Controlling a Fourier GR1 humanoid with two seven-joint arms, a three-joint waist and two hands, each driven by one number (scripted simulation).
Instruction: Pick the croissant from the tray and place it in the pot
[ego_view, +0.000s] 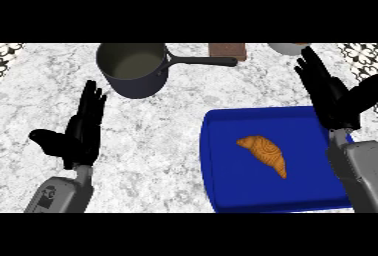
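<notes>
Right hand (325, 95): fingers straight and released, holding nothing; it stood over the tray's right rim, fingertips toward 11 o'clock, grey forearm entering from the lower right corner.

Croissant (264, 154): lay untouched on the blue tray (221, 180), at about 8 o'clock from the right hand, long axis running from 10 to 4 o'clock.

Pot (135, 70): dark, open, handle toward 3 o'clock; stood well apart from the tray, at 10 o'clock from the croissant.

Left hand (83, 130): open, fingers up, resting at 9 o'clock of the tray, thumb out to its left.

Brown block (227, 49) and pale bowl (288, 48): at the counter's far edge, near the pot handle's tip.

Risks, as judged: the curved, tapered pastry might slip or pivot if pinched near one end; fingers closing across the tray rim could catch it; the carry toward 10 o'clock might clip the handle or pot rim.
</notes>
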